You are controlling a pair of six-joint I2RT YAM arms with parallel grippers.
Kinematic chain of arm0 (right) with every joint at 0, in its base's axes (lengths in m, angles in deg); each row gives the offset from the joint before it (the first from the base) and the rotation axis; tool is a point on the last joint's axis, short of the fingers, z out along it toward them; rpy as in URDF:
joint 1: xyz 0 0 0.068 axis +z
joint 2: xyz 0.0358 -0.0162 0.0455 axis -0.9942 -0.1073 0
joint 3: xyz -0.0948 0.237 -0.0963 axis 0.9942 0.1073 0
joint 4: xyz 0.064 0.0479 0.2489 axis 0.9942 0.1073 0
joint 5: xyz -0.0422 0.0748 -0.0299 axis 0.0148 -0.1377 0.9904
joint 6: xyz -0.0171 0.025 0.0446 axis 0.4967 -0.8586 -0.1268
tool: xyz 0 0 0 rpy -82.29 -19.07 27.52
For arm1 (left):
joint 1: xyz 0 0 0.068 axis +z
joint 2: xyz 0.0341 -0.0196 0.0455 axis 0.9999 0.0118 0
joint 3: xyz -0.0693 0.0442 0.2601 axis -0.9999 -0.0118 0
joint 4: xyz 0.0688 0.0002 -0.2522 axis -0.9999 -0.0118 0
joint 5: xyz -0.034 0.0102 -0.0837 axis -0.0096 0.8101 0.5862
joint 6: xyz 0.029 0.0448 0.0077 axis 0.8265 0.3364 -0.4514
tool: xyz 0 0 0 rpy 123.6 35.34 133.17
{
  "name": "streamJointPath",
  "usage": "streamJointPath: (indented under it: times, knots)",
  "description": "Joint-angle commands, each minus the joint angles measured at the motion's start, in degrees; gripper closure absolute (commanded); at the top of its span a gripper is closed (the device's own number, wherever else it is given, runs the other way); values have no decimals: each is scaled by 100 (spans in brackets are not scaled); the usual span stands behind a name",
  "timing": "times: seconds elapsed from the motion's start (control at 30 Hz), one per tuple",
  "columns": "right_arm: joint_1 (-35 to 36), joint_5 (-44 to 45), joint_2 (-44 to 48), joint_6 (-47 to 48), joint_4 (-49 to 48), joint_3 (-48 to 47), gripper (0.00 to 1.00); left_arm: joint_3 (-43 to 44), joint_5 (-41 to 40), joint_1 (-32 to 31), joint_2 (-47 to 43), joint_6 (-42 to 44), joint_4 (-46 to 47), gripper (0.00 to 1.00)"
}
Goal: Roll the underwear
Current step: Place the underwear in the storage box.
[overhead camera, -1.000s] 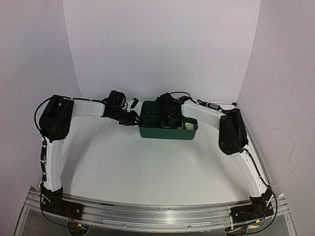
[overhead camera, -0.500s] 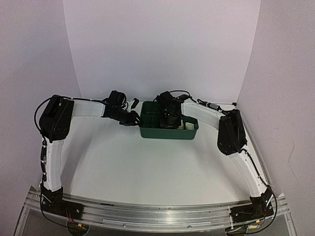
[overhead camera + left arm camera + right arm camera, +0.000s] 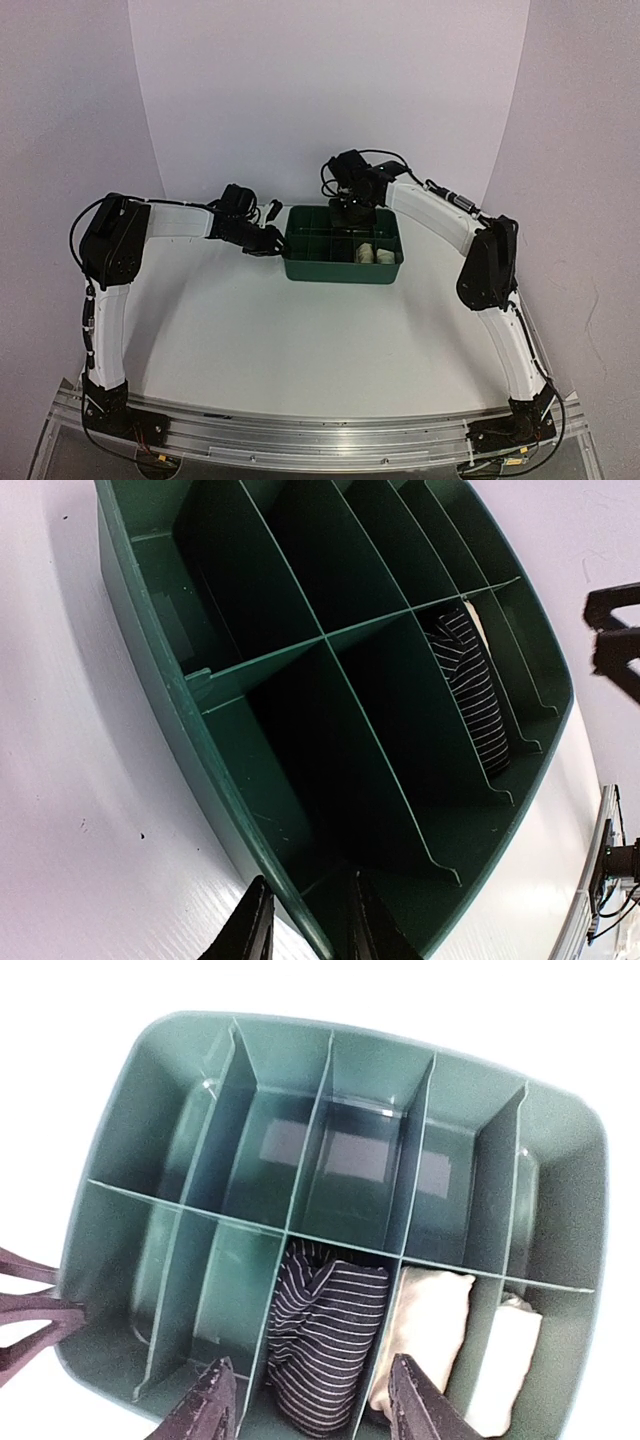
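A striped roll [image 3: 325, 1345] and two cream rolls [image 3: 420, 1335] are sitting in the tray's [image 3: 340, 271] near-right compartments. The right fingers [image 3: 205, 1407] are hanging open above them, holding nothing. The left fingers [image 3: 250, 930] are pinching the tray's left wall. The rolls look light, soft and likely to unroll, so grip across the middle.

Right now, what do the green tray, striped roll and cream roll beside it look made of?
Green tray: likely rigid moulded plastic, semi-gloss; pale reflections on its floor, thin straight dividers. Striped roll: soft fabric, probably knit, matte; it creases and bulges. Cream roll: soft cloth, matte, plain; weave too fine to tell.
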Motion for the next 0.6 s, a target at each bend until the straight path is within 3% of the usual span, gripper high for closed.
streamJointPath:
  times: [0.0,0.13,0.27,0.4,0.57]
  knots:
    - [-19,62,259,133,-68,-160,59,-96,-60,-22,-284,184,-138,76]
    - [-27,39,5,20,-96,-67,80,-109,-60,-20,-302,194,-136,76]
    - [-56,-278,-351,-154,-186,-65,85,-183,-51,-18,-337,201,-120,76]
    - [-79,-469,-692,-282,-268,-267,100,-265,-47,-19,-353,203,-109,75]
    - [-185,-609,-874,-456,-461,-200,100,-240,-24,-20,-339,195,-98,75]
